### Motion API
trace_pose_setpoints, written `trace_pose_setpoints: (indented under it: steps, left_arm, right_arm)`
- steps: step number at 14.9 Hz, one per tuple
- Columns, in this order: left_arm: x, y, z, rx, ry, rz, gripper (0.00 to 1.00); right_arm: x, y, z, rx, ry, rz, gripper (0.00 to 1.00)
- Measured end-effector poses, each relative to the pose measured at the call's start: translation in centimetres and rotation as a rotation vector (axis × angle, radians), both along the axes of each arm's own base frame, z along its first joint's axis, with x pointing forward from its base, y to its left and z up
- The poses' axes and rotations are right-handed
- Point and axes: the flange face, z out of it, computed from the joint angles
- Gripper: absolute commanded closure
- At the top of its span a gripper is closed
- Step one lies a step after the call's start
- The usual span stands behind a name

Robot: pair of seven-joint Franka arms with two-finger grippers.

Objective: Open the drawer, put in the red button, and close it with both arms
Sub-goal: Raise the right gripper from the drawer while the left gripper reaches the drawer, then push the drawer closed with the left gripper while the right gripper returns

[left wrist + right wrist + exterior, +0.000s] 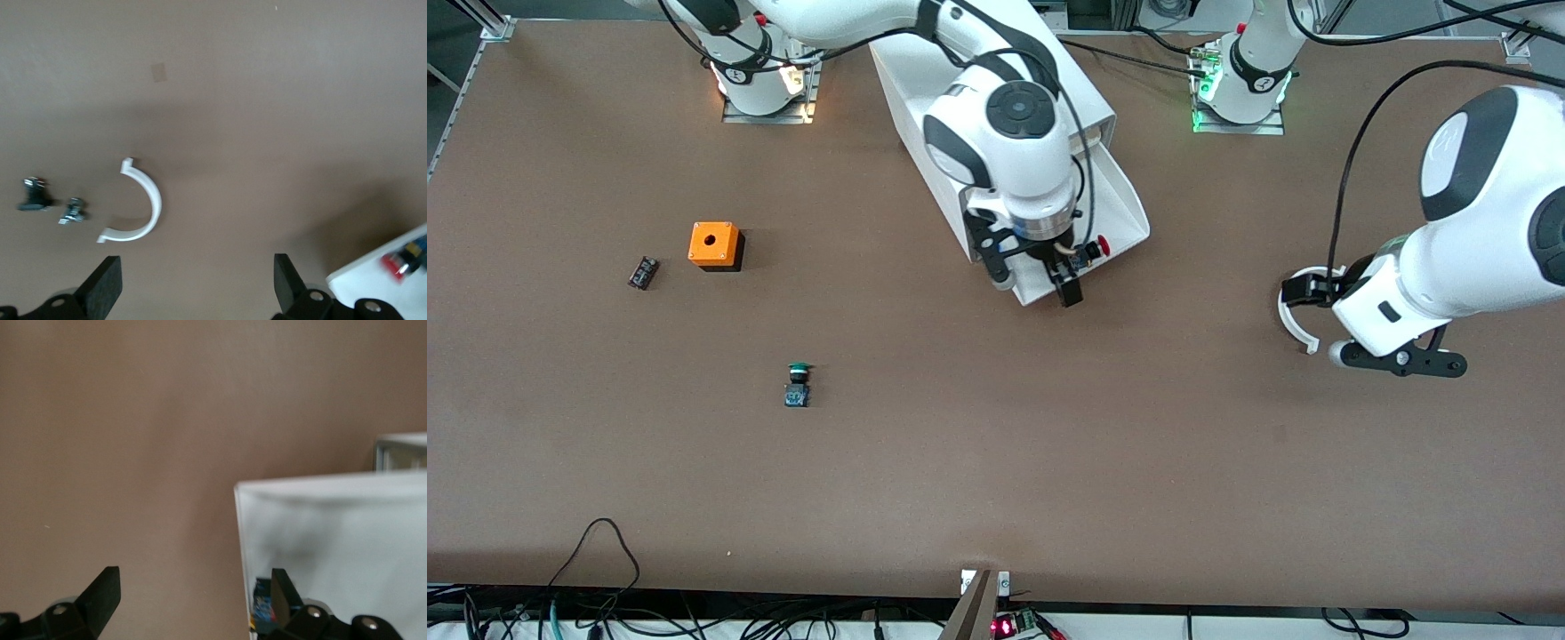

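The drawer (1125,209) stands pulled out of the white cabinet (911,76). The red button (1092,252) lies on its side in the drawer, by the front wall. My right gripper (1037,284) is open and empty over the drawer's front corner. In the right wrist view (193,603) one finger (283,590) is above the drawer (333,533) next to the button's blue body (262,608), and the other is over the table. My left gripper (1400,360) waits open and empty (197,287) over the table toward the left arm's end. The left wrist view also shows the drawer's corner (363,287) and the button (400,263).
A white C-shaped ring (1294,318) lies on the table by my left gripper and shows in the left wrist view (143,207). An orange box (714,244), a small black part (643,272) and a green-capped button (799,384) lie toward the right arm's end.
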Motion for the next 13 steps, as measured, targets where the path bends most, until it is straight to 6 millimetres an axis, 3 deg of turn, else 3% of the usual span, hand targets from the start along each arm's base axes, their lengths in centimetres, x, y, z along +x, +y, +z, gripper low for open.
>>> trace_pose_setpoints:
  steps: [6,13]
  left_arm:
    - [-0.4,-5.7,-6.0,0.024,-0.023,0.232,0.00]
    - [-3.9,-13.2,-14.0,0.022,-0.052,0.359,0.00]
  right_arm:
    - [5.6,-11.4,6.8,-0.037,0.047,0.328,0.00]
    - [9.7,-23.2,9.3,-0.074,0.099,0.588,0.00]
